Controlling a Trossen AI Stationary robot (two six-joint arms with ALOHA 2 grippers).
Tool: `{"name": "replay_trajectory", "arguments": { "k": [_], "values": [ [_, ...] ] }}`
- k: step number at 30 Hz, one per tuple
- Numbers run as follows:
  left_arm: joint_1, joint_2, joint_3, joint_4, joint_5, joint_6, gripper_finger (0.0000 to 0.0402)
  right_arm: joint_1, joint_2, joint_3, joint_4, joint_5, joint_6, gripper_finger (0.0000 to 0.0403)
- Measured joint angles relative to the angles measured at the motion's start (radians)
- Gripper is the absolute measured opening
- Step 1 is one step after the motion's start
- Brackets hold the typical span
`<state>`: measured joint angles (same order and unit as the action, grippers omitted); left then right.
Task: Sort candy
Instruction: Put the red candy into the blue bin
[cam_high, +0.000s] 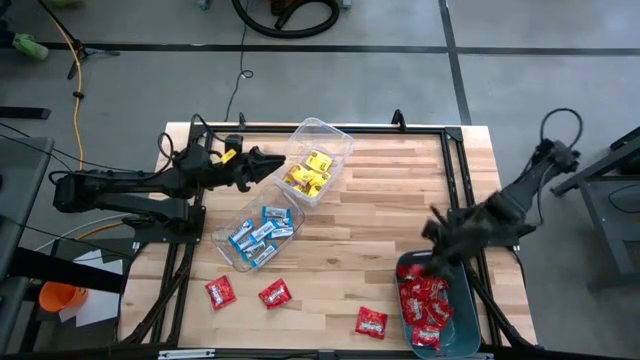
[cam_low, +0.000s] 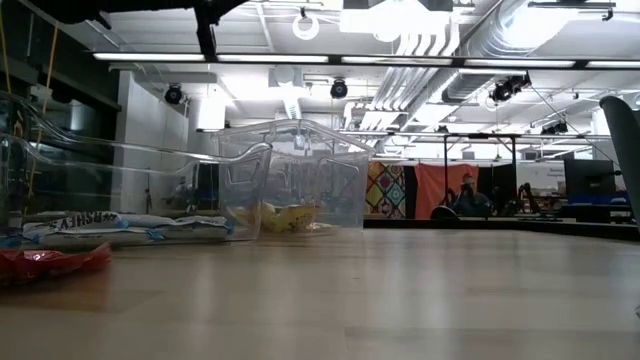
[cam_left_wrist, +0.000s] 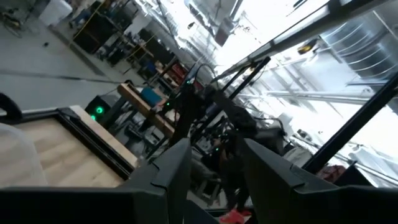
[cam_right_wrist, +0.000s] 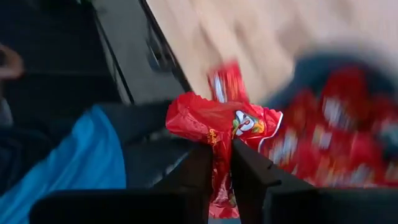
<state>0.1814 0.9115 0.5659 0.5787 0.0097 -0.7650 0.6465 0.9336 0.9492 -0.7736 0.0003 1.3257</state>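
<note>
Fingers of the right gripper (cam_right_wrist: 222, 163) are seen closed on a red candy packet (cam_right_wrist: 219, 123), which is pinched between them above the teal bin (cam_high: 465, 325) at the worktop's near right corner. That bin is already filled with red packets (cam_high: 425, 305), so the step in hand is judged to be the delivery of one more red piece; a release over the bin is what is called for next, then a reach toward the three red packets (cam_high: 274, 293) left loose on the worktop (cam_high: 390, 200). The left gripper (cam_high: 278, 161) is held idle between the two clear tubs, its fingers parted with nothing between them. Yellow candy (cam_high: 308, 172) is held in one tub and blue-and-white candy (cam_high: 256, 236) in the other. In the high view the right gripper is blurred, and whether the packet is fully over the bin cannot be settled.
</note>
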Motion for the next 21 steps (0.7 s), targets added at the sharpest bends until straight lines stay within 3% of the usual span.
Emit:
{"name": "replay_trajectory", "arguments": {
  "k": [4, 8, 17, 21],
  "values": [
    [0.0, 0.0, 0.0, -0.013, 0.005, -0.019, 0.0131, 0.157, 0.066, -0.024, 0.025, 0.002, 0.192, 0.0061],
    [0.0, 0.0, 0.0, -0.012, 0.005, -0.018, 0.0131, 0.233, 0.145, -0.035, 0.028, -0.038, 0.288, 0.009],
    [-0.001, 0.0, 0.0, -0.01, 0.03, -0.057, 0.0131, 0.22, 0.179, -0.034, 0.054, -0.107, 0.174, 0.0207],
    [-0.014, 0.0, 0.0, -0.005, 0.107, -0.103, 0.0131, 0.178, 0.161, -0.02, 0.136, -0.108, 0.135, 0.0231]
  ]
}}
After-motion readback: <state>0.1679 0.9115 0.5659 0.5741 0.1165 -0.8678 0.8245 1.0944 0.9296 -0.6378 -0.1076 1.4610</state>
